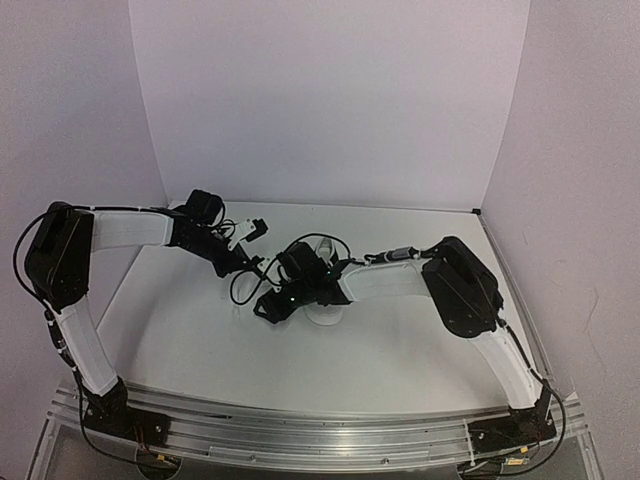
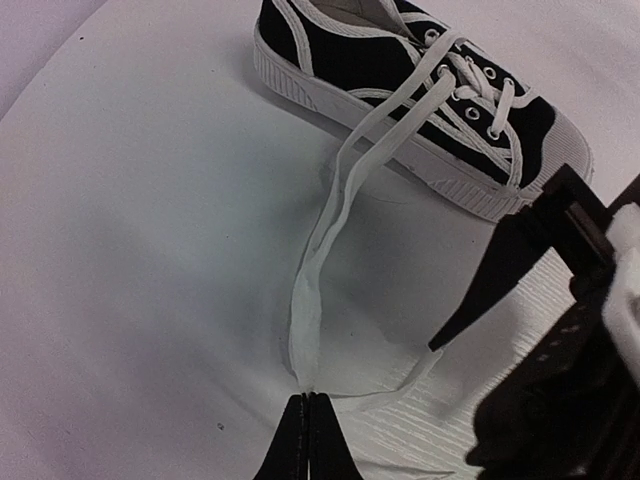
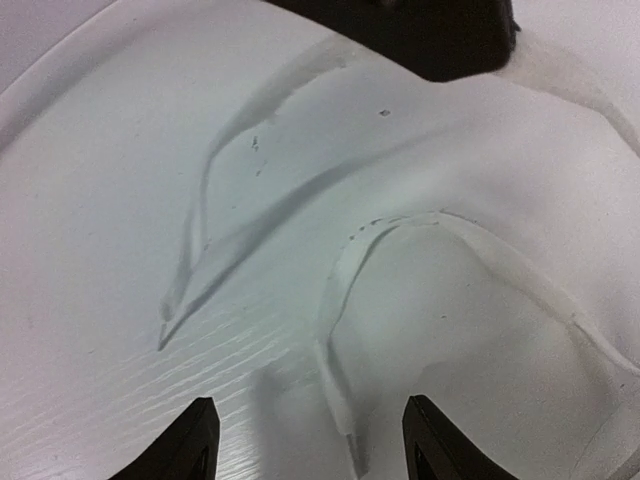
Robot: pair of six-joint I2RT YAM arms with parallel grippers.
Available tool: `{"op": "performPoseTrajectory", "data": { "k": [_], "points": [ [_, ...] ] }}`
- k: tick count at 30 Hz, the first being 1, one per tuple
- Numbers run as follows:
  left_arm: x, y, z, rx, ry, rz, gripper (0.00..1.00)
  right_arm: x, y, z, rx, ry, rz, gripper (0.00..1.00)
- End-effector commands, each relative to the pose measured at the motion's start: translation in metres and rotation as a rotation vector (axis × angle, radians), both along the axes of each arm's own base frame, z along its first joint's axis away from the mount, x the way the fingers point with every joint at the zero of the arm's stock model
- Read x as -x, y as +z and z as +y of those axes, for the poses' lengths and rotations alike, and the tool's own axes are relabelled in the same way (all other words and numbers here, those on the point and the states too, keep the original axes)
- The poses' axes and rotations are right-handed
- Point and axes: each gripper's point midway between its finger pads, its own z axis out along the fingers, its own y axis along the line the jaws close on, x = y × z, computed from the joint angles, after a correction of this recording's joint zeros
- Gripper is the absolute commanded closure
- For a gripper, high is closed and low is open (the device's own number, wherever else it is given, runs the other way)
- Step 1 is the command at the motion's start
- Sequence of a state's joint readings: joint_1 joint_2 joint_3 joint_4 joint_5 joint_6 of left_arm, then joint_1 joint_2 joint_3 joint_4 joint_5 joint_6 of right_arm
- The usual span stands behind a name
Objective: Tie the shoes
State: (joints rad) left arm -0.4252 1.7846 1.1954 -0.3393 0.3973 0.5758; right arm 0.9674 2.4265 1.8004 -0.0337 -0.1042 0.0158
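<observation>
The right gripper (image 3: pixel 305 450) hangs low over the white table (image 3: pixel 100 200), with its two black fingertips (image 3: pixel 195 445) at the bottom edge of the view, spread wide and holding nothing. A white lace (image 3: pixel 333 300) lies flat on the table, its free end in the gap between the fingertips; from there it runs away from them, arches over and trails off toward the right edge. A blurred black shape (image 3: pixel 420 35) fills the top edge, too close to identify.

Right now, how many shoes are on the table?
1: the black sneaker lies ahead of the left gripper, which pinches its lace. None other shows, though the right arm could hide one.
</observation>
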Motion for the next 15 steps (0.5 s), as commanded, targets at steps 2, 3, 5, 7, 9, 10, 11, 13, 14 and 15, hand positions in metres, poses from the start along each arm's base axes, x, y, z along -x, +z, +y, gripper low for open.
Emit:
{"op": "performPoseTrajectory", "data": {
  "k": [2,3,5,7,9,10,11,13,14,15],
  "points": [
    [-0.009,0.018,-0.008,0.036,-0.019,-0.053,1.0,-0.018,0.01,0.014,-0.019,0.031,-0.106,0.36],
    [-0.01,0.018,-0.008,0.036,-0.02,-0.054,1.0,-0.017,0.005,0.015,-0.014,0.039,-0.102,0.36],
    [-0.011,0.018,-0.009,0.038,-0.019,-0.056,1.0,-0.014,-0.012,0.013,0.009,0.044,-0.081,0.39],
    [-0.012,0.019,-0.009,0.04,-0.02,-0.058,1.0,-0.01,-0.028,0.006,0.04,0.038,-0.056,0.45],
    [-0.012,0.02,-0.009,0.04,-0.018,-0.061,1.0,-0.003,-0.042,-0.004,0.076,0.04,-0.035,0.5],
    [-0.013,0.019,-0.008,0.04,-0.017,-0.061,1.0,0.001,-0.047,-0.009,0.095,0.04,-0.033,0.52],
    [-0.013,0.019,-0.008,0.039,-0.018,-0.061,1.0,0.005,-0.053,-0.014,0.115,0.037,-0.031,0.56],
    [-0.013,0.017,-0.008,0.039,-0.021,-0.058,1.0,0.006,-0.055,-0.021,0.133,0.022,-0.03,0.74],
    [-0.012,0.016,-0.008,0.039,-0.024,-0.056,1.0,0.005,-0.053,-0.023,0.137,0.007,-0.034,0.88],
    [-0.011,0.016,-0.008,0.039,-0.029,-0.056,1.0,0.003,-0.045,-0.024,0.131,-0.007,-0.041,0.97]
  ]
}}
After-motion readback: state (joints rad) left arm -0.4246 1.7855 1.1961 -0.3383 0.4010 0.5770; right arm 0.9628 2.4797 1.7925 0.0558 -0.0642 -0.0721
